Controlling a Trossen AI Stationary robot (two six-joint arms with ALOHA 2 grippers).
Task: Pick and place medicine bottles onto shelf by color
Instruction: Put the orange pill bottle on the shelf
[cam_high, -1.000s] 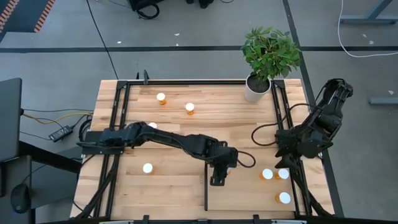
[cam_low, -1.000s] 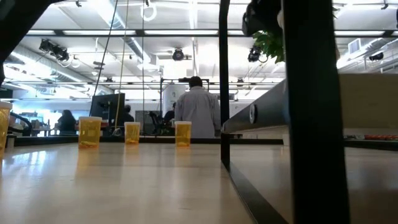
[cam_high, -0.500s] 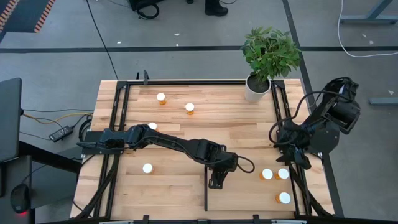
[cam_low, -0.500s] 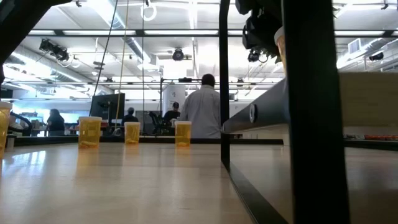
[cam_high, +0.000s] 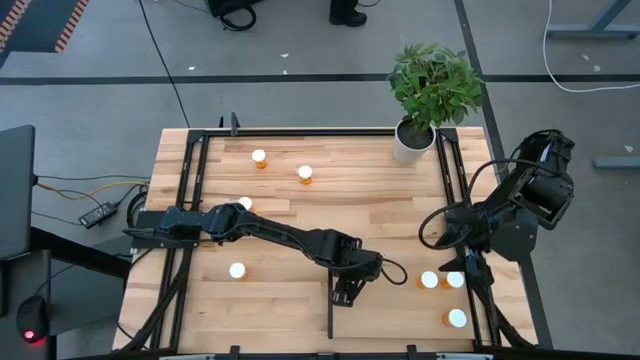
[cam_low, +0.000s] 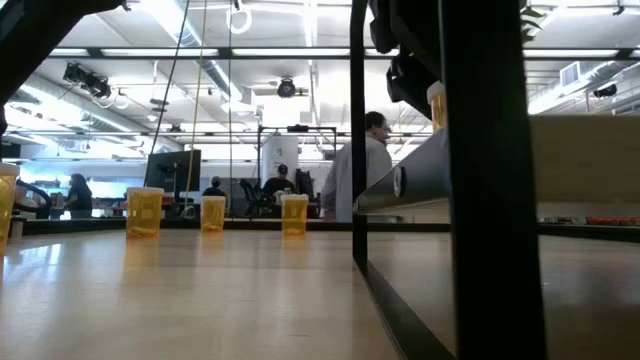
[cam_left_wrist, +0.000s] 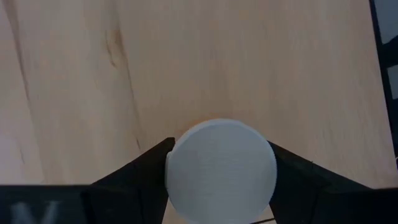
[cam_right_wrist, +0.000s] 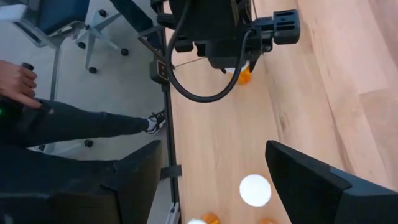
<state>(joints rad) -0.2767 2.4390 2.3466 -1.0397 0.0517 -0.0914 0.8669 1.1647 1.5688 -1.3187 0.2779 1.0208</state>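
Tabletop unchanged; left pincer (cam_left_wrist: 219, 186), gripping a bottle (cam_left_wrist: 221, 171), has lowered over the shelf (cam_high: 400, 318).

It is an open laboratory hall: grey concrete floor (cam_high: 300, 100), bright ceiling lamps (cam_low: 100, 50), dark computer monitor (cam_low: 172, 172), people at desks (cam_low: 362, 170).

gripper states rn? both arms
Left tool: closed on a white-capped medicine bottle, over the shelf by its black strip.
Right tool: open, holding nothing, above the bottles at the table's right edge.
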